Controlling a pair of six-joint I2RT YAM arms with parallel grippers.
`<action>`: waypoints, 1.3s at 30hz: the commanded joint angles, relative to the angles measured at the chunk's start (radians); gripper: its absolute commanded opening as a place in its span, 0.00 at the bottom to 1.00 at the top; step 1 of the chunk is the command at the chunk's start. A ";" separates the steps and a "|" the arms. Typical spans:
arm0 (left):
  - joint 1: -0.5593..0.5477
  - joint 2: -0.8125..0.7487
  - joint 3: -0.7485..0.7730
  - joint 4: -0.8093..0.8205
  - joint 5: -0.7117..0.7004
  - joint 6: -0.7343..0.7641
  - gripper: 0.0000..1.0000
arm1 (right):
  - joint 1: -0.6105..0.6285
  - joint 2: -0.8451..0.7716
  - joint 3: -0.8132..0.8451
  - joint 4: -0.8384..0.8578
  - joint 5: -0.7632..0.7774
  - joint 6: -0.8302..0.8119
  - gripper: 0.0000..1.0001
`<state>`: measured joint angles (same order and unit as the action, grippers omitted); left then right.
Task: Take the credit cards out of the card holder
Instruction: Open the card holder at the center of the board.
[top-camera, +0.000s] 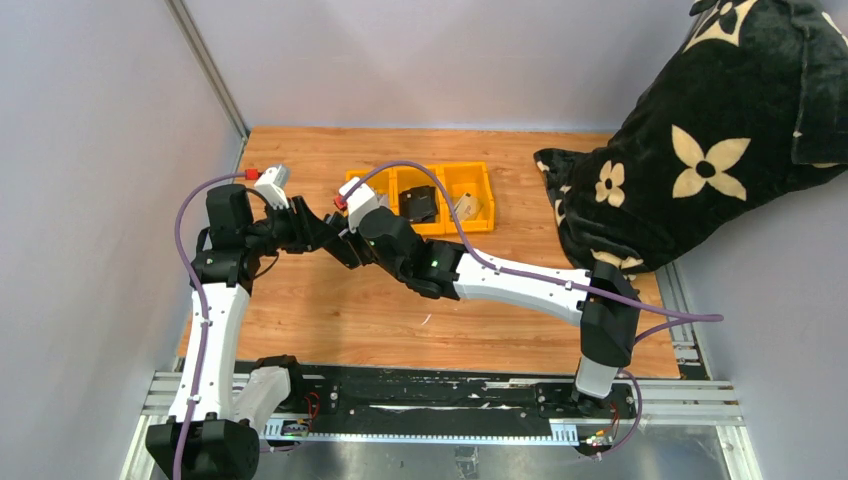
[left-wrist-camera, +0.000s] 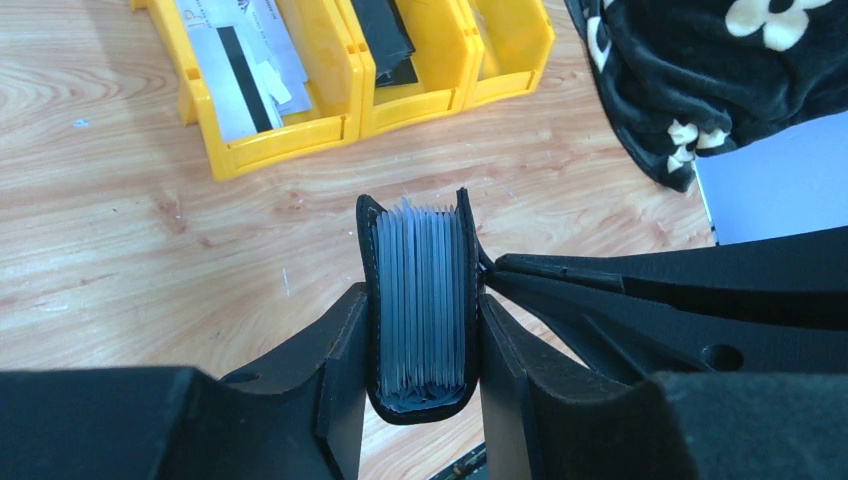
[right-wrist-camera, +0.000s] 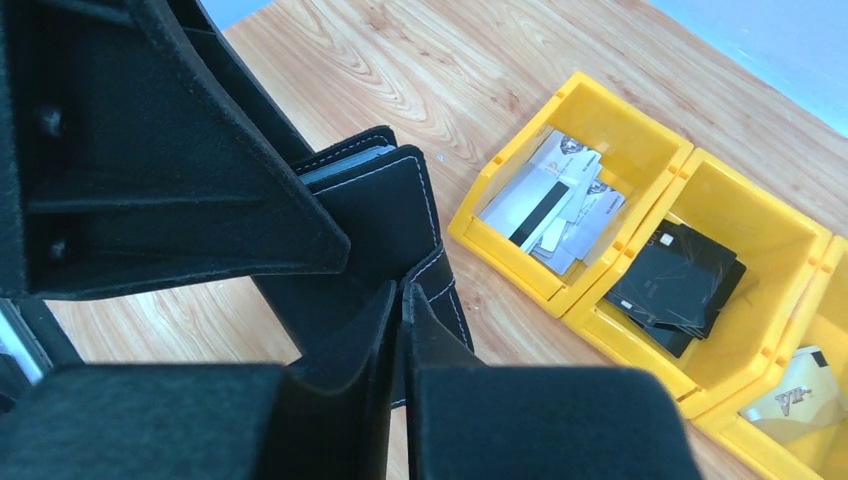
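Left gripper is clamping the card holder by both covers, just near-left of the yellow tray, where some credit cards are lying. Right gripper is pinching the strap tab. Smart play: peeling that flap open slowly while the left is gripping firmly.

You've got the yellow three-compartment tray sitting toward the far side of the wooden table. Right of the tray, a black plush blanket with cream flowers lies heaped.
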<state>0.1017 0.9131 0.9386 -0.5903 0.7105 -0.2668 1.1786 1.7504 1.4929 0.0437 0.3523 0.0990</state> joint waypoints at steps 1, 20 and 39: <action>-0.002 -0.017 0.052 0.024 0.058 -0.023 0.00 | -0.010 0.003 -0.026 -0.060 0.129 -0.060 0.02; -0.002 -0.035 0.056 0.008 0.072 0.017 0.00 | -0.060 -0.112 -0.042 -0.067 0.057 -0.070 0.29; -0.003 -0.041 0.065 0.023 0.089 -0.020 0.00 | -0.018 -0.123 -0.104 0.060 -0.104 0.005 0.58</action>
<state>0.0967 0.9005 0.9592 -0.5865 0.7673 -0.2710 1.1519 1.5982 1.3575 0.1127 0.2756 0.0864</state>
